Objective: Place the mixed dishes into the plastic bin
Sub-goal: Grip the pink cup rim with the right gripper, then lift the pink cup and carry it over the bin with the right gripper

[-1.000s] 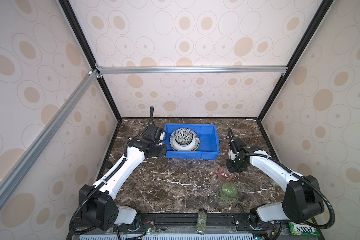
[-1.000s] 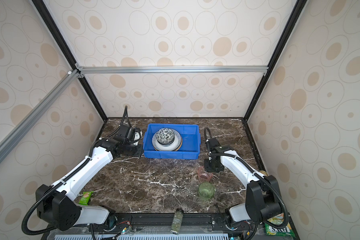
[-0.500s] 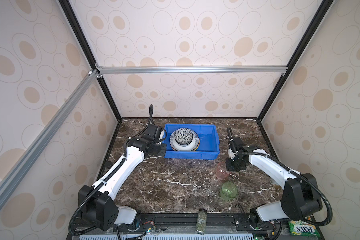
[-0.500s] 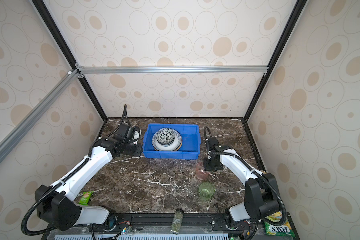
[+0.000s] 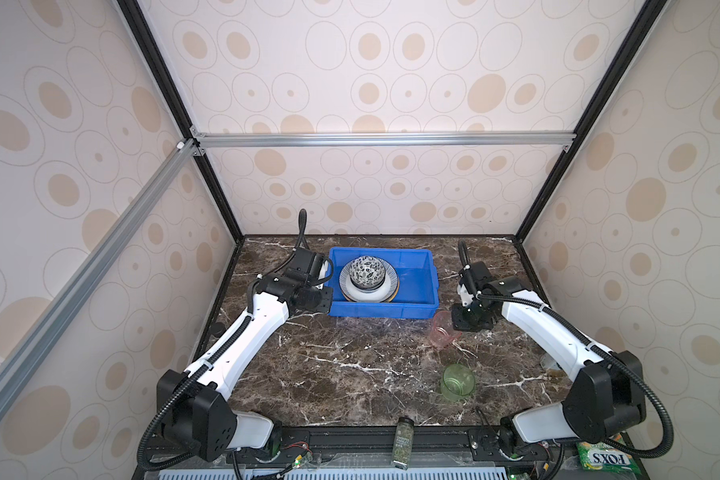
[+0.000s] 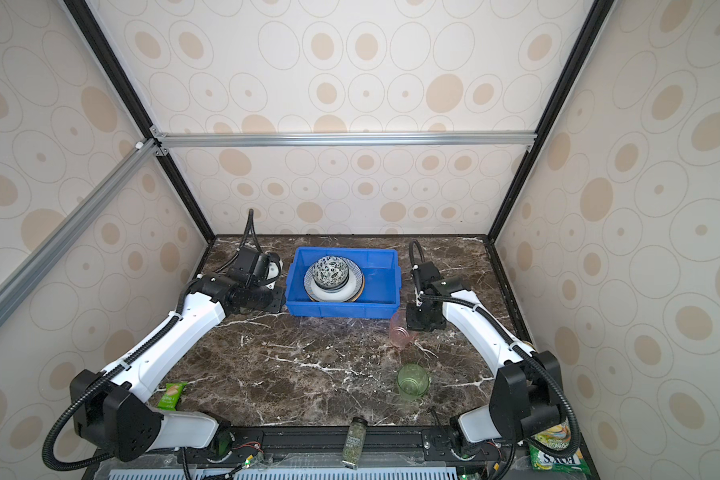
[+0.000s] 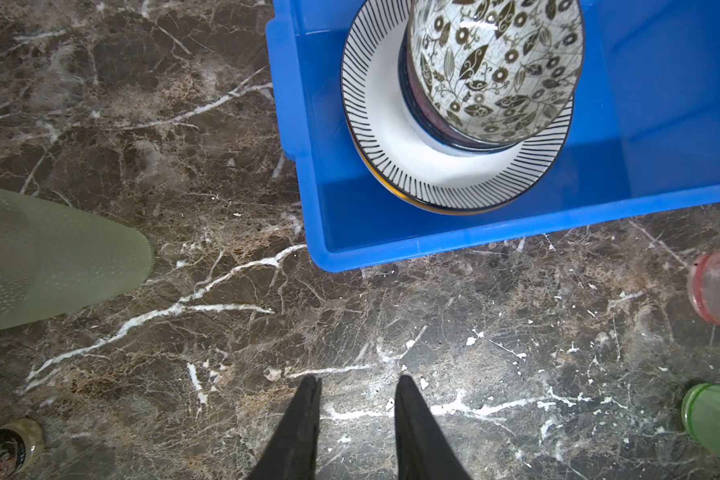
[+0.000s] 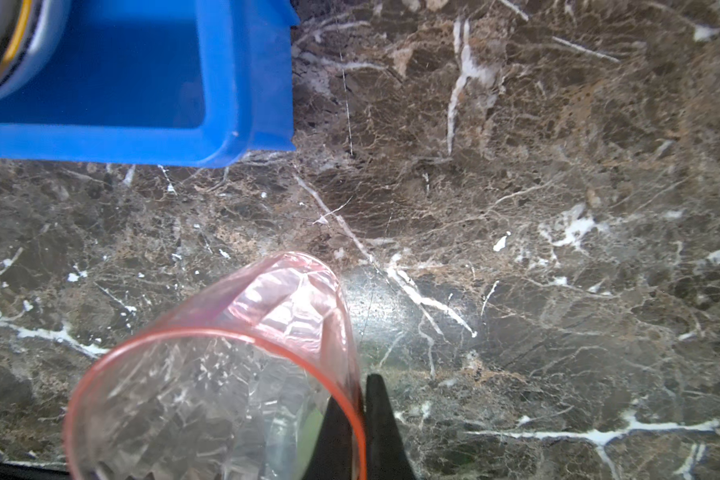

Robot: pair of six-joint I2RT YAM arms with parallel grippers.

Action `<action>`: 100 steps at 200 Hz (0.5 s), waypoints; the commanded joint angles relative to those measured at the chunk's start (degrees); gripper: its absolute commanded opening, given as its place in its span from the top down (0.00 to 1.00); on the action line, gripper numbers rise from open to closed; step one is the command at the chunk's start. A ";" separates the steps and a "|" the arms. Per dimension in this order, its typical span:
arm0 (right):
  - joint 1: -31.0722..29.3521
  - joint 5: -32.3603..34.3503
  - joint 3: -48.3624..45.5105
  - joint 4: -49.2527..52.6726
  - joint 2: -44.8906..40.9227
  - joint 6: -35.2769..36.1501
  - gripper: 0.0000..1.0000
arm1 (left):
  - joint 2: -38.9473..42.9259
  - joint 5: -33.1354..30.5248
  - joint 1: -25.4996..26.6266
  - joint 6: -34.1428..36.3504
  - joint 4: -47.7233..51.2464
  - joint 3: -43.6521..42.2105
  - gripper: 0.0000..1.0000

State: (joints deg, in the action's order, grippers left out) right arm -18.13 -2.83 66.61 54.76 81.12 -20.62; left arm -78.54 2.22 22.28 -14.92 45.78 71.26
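Right gripper (image 8: 356, 392) is clamped on the pink cup (image 8: 225, 374) at its rim, one finger inside, one outside, blue bin (image 8: 246, 83) just ahead; it looks light, thin and slick, so that rim pinch suits it.

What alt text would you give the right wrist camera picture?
The right claw pinches the rim of a clear pink cup, one finger inside and one outside. Beyond it, a corner of a blue bin sits on a dark marble table.
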 commanded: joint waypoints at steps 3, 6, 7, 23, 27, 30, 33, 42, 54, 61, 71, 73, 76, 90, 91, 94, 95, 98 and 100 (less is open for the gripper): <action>-1.34 -0.50 4.72 3.82 -3.24 -0.86 1.00 | -0.19 -0.13 0.39 1.99 -0.45 0.10 0.68; -1.57 -0.42 5.24 4.00 -3.36 -0.90 1.00 | -0.28 -0.11 0.39 2.04 -0.55 0.18 0.68; -1.65 -0.33 5.48 4.06 -3.39 -0.86 1.00 | -0.29 -0.11 0.39 2.02 -0.58 0.18 0.68; -3.00 0.32 8.69 5.03 -3.35 -1.09 1.00 | -0.69 0.24 0.39 2.21 -0.86 0.58 0.68; -3.48 0.45 9.95 5.24 -3.18 -1.05 1.00 | -0.80 0.32 0.39 2.26 -0.87 0.67 0.68; -3.75 0.53 10.62 5.33 -3.10 -1.06 1.00 | -0.82 0.39 0.44 2.26 -0.93 0.71 0.69; -4.02 0.62 11.35 5.43 -3.00 -1.01 1.00 | -0.92 0.48 0.39 2.26 -1.00 0.79 0.69; -4.77 0.95 13.47 5.53 -2.47 -0.91 1.00 | -1.00 0.67 0.39 2.37 -1.13 0.89 0.68; -5.44 1.16 15.86 5.44 -1.71 -0.69 1.00 | -1.09 0.90 0.39 2.44 -1.29 1.06 0.69; -5.62 1.23 17.31 5.36 -1.01 -0.52 1.00 | -1.17 0.99 0.39 2.44 -1.39 1.07 0.68; -5.78 1.34 19.17 5.03 0.07 -0.11 1.00 | -1.22 1.12 0.39 2.44 -1.49 1.16 0.68; -5.78 1.38 19.78 4.89 0.47 0.04 1.00 | -1.18 1.12 0.39 2.46 -1.55 1.16 0.68; -5.78 1.48 20.07 4.80 0.71 0.09 1.00 | -1.18 1.19 0.39 2.48 -1.57 1.16 0.68; -5.85 2.05 22.47 3.86 2.53 0.36 1.00 | -1.17 1.36 0.39 2.36 -1.82 1.16 0.68; -5.86 2.15 22.74 3.64 2.83 0.40 1.00 | -1.17 1.42 0.39 2.40 -1.87 1.16 0.69; -5.83 2.28 23.13 3.35 3.29 0.41 1.00 | -1.17 1.47 0.39 2.32 -1.96 1.16 0.69; -5.80 2.34 23.31 3.21 3.45 0.41 1.00 | -1.17 1.47 0.39 2.34 -1.98 1.16 0.69; -5.80 2.46 23.72 2.81 3.88 0.41 1.00 | -1.17 1.54 0.39 2.27 -2.05 1.11 0.69; -5.83 2.51 23.86 2.68 4.05 0.45 1.00 | -1.24 1.56 0.39 2.26 -2.09 1.08 0.69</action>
State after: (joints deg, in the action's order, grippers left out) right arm -23.75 -2.11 87.46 58.48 81.82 -20.99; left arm -79.46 3.03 22.31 -14.04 44.45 71.26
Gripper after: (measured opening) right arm 0.056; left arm 0.315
